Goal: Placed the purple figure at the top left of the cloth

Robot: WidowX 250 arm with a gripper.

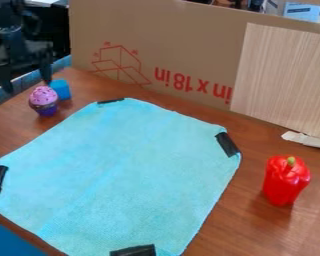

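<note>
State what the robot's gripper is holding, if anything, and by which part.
Nothing is held. The gripper is at the upper left, its fingers spread with nothing between them, and the toy cupcake stands on the table.

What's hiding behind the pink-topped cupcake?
A small blue thing peeks out behind the cupcake. The cupcake covers its left side, so I can't see that part.

Bright light casts a soft shadow by the pepper (pixel 285 182).
</note>
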